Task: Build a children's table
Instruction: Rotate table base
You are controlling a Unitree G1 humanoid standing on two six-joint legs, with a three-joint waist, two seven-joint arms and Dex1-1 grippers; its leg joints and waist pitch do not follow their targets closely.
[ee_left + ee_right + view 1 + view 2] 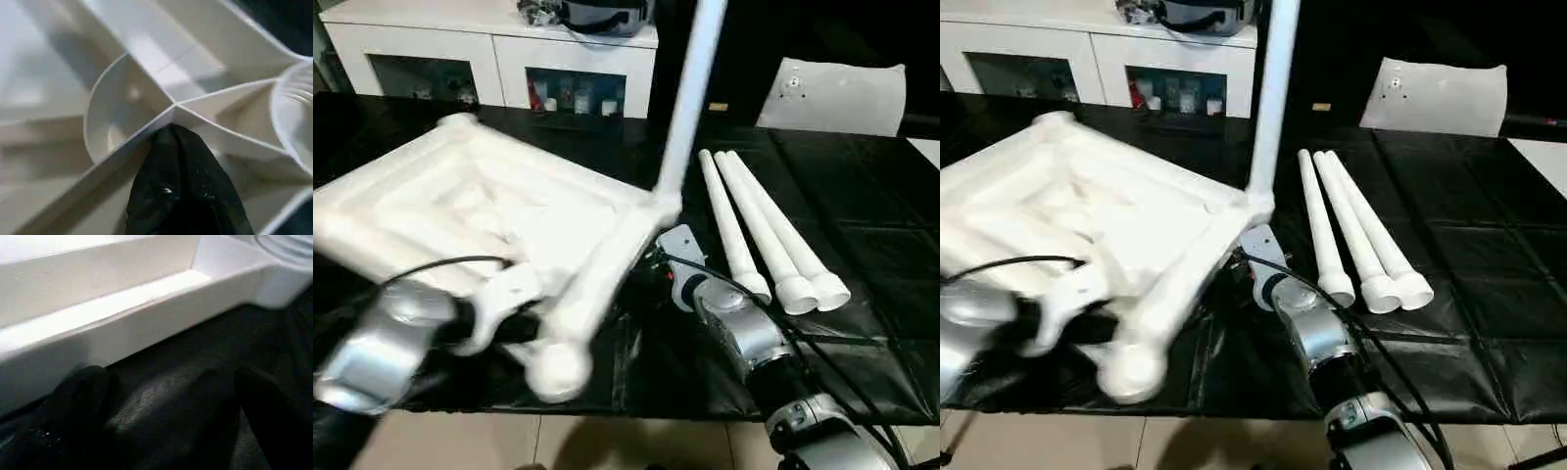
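While the white tabletop (480, 211) lies underside up and tilted on the left part of the black-covered counter (862, 225), one leg (690, 93) already stands upright in its far right corner socket and rises out of the top of the head views. The near corner socket (556, 370) of the tabletop reaches to the counter's near edge, blurred in both head views.

Three loose legs (759, 230) lie side by side on the counter just right of the tabletop, touching or nearly touching one another, their wide open ends toward the near side.

The left hand (181, 161) is closed, its black fingers pressed together against a rib where the X-shaped ribbing meets on the tabletop's underside; whether it pinches the rib or merely rests on it cannot be told. Its silver forearm (386, 338) comes in from the near left.

The right hand (166, 401) is wide open, its two black fingers (78, 396) spread over the black counter cover just beside the tabletop's near right edge, holding nothing. Its forearm (744, 328) reaches in from the near right, between the tabletop and the loose legs.

At the far side, a white cabinet (489, 49) stands behind the counter, and a white chair back stands at the far right.
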